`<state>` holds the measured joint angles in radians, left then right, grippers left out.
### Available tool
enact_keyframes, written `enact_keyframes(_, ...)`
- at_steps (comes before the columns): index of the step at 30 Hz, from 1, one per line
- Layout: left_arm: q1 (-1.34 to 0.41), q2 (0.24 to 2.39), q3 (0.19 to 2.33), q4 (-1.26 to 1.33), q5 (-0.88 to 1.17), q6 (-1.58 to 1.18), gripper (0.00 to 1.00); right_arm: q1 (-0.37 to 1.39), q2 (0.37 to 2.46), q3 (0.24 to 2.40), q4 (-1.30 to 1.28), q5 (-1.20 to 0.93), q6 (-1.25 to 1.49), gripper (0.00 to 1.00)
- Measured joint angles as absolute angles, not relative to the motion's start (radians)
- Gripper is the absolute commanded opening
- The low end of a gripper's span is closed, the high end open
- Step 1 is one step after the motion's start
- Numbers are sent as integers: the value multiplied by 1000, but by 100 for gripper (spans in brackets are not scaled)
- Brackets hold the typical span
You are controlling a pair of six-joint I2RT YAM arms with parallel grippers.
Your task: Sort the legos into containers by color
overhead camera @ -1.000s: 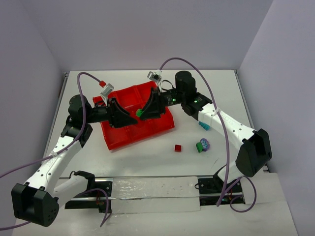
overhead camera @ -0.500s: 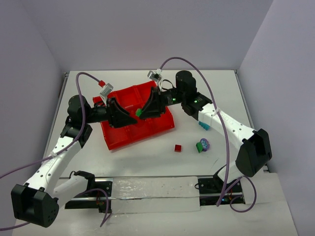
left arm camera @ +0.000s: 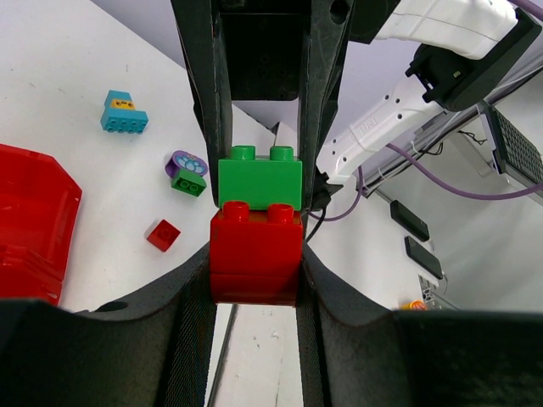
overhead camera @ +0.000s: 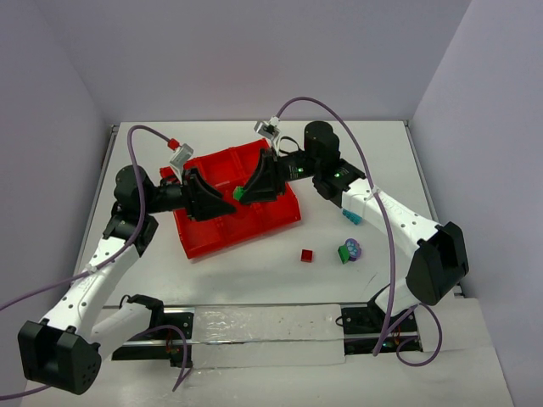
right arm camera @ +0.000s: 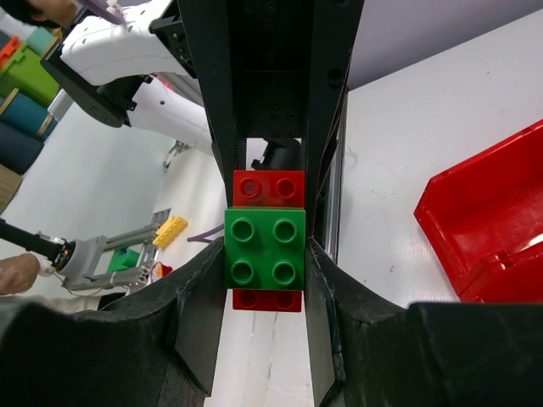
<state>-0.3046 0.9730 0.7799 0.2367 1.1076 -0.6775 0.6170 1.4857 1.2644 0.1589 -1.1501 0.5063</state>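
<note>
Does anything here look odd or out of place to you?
Yes. A red brick and a green brick are stuck together, gripped from both sides: left gripper shut on the red one, right gripper on the green one. The red tray also sits askew on the table, not square to its edges.

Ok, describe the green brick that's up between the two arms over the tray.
The green brick is small, glossy plastic, square, with four round studs in a two-by-two. The right jaws are shut on its sides, studs facing that wrist camera. Its underside is joined to a red brick clamped in the left jaws. The pair hangs above the red tray.
</note>
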Motion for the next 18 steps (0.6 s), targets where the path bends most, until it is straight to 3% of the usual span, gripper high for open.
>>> enact_keyframes(2,-305,971,780,237,1108,-677,0,617,1486,1261,170,-1152,513,0)
enact_keyframes(18,-306,928,713,113,1097,-627,0,568,1486,1262,207,-1065,561,0)
